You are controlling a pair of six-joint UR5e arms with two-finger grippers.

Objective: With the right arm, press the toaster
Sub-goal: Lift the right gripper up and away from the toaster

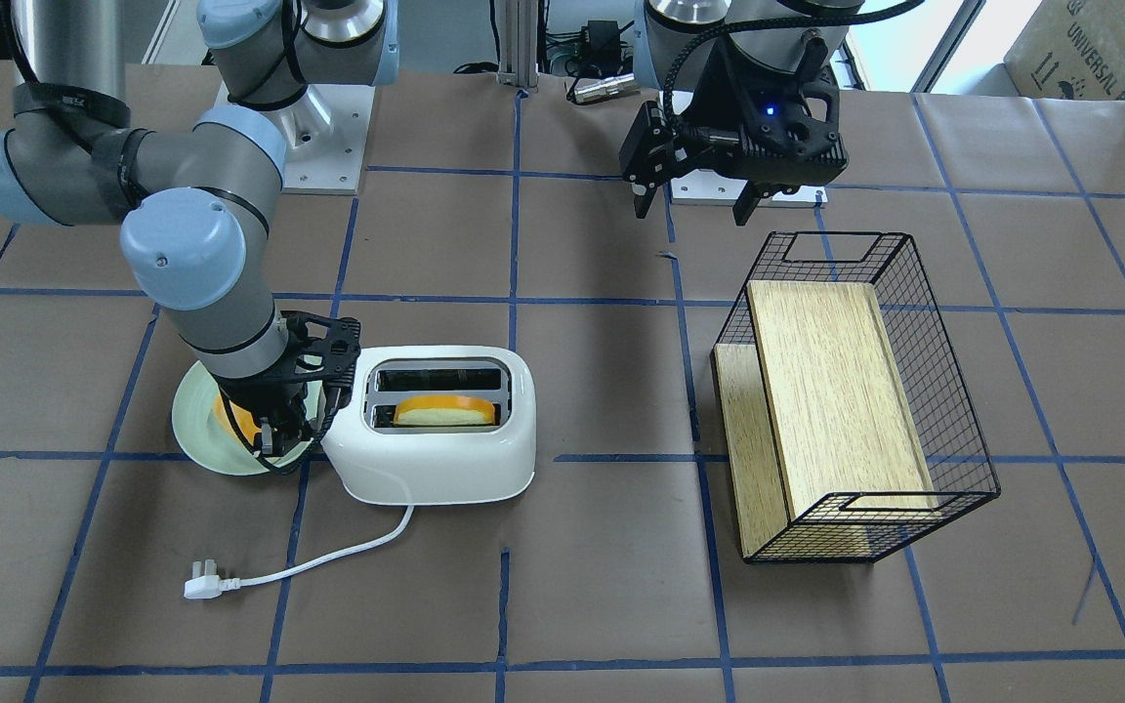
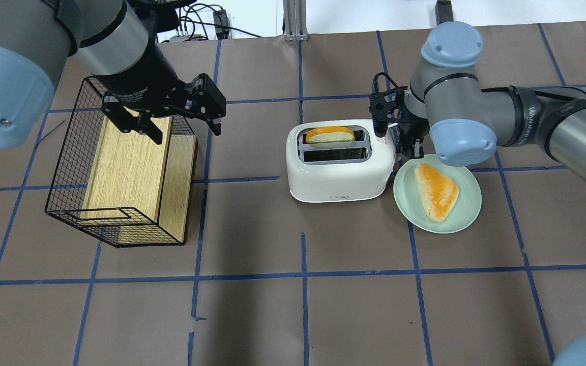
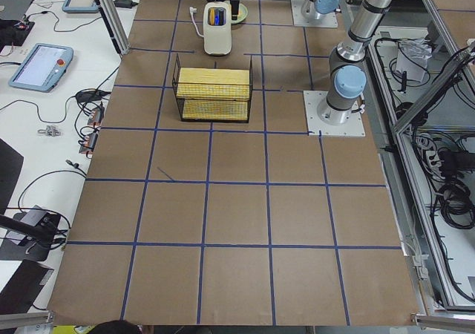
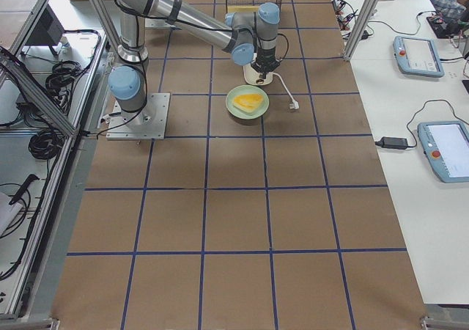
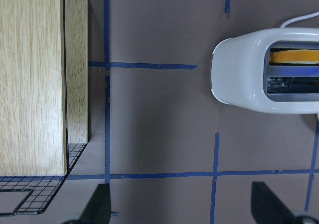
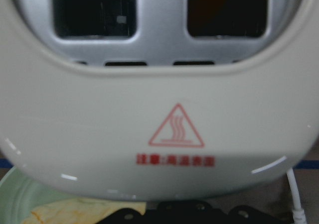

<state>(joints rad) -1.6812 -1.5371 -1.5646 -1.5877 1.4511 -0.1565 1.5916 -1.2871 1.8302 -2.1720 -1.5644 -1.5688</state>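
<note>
The white two-slot toaster stands on the table, with a slice of bread in one slot. It also shows in the overhead view, and its end with the red triangle mark fills the right wrist view. My right gripper points down, close against that end of the toaster, over the plate's edge. Its fingers look shut and empty. It also shows in the overhead view. The toaster's lever is hidden behind it. My left gripper is open and empty, and hovers high near the basket, far from the toaster.
A pale green plate with a toasted slice lies right beside the toaster. The white cord and plug trail across the table. A black wire basket lies on its side with wooden boards in it.
</note>
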